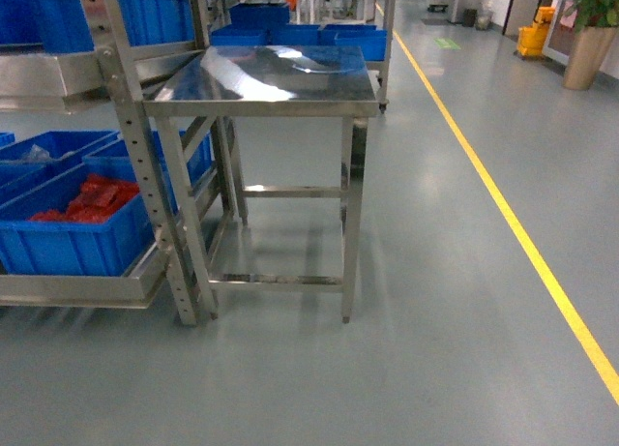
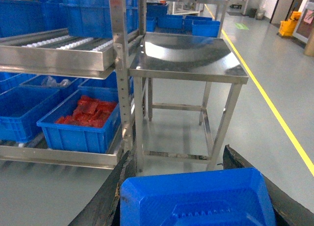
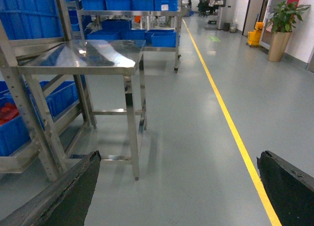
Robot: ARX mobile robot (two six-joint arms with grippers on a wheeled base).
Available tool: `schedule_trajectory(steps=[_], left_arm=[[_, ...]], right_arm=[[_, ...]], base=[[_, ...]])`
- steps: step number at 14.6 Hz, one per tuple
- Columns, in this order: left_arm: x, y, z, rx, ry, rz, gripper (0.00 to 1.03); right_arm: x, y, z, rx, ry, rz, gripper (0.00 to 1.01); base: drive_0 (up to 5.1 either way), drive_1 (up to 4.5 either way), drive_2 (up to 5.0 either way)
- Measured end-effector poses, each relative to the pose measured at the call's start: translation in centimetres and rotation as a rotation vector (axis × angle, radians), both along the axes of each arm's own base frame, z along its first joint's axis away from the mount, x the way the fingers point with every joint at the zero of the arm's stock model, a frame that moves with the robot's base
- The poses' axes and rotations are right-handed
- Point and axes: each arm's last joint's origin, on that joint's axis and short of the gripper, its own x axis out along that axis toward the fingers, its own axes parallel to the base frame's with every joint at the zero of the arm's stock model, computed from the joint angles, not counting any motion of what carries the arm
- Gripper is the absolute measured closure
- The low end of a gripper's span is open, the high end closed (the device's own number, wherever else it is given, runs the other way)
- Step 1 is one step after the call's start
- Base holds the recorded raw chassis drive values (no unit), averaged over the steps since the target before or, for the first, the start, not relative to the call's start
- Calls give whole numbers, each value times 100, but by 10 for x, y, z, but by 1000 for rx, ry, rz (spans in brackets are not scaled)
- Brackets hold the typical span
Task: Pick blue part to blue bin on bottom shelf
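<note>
The blue part, a flat moulded blue plastic piece, fills the bottom of the left wrist view, and my left gripper is shut on it with a black finger on each side. The bottom shelf lies ahead to the left and carries blue bins. One blue bin holds red parts, and another blue bin stands beside it. The head view shows the same shelf and the bin with red parts, but neither gripper. My right gripper is open over bare floor, holding nothing.
A bare steel table stands right of the rack and close to its upright post. An upper roller shelf overhangs the bins. A second rack of blue bins stands behind. A yellow floor line runs on the right.
</note>
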Motion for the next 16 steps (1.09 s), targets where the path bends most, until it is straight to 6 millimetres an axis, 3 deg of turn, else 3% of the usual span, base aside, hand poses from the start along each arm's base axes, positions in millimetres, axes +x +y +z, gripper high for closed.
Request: schedule_trajectory(steps=[16], left_arm=[[0, 0, 0, 0, 3, 0, 59]], right_arm=[[0, 0, 1, 0, -5, 0, 3]], base=[[1, 431, -430]])
